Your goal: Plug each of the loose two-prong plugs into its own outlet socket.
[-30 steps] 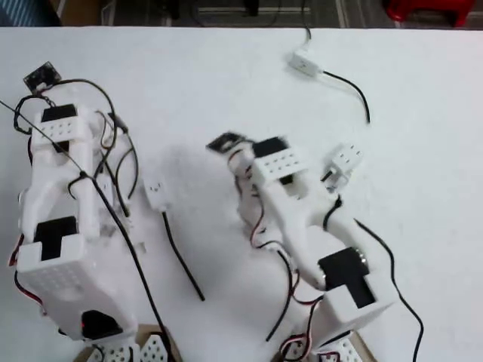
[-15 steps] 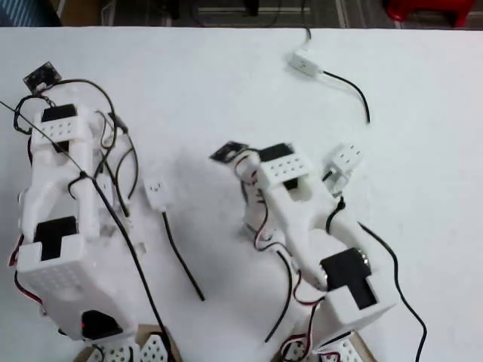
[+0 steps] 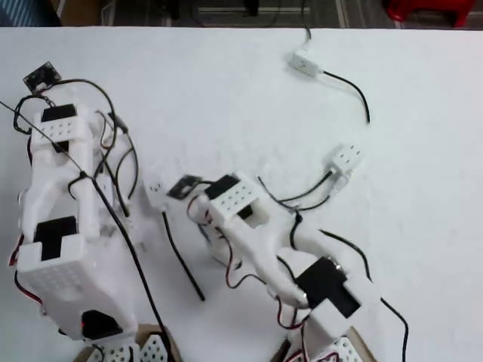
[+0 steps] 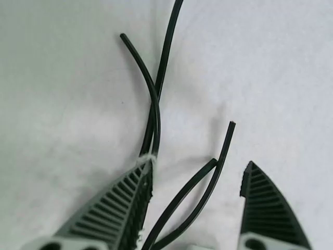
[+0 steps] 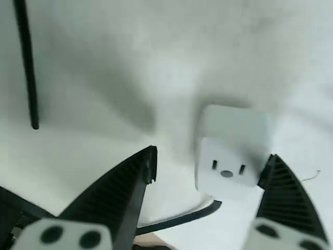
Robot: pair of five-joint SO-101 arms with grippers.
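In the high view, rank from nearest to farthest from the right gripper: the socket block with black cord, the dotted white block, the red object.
1. Socket block: just ahead of the right gripper, beside the left arm.
2. Dotted white block: on the right side of the table.
3. Red object: beyond the far right corner.

A white table [image 3: 226, 83] backs onto dark floor [image 3: 362, 9] and a red object [image 3: 430, 9].
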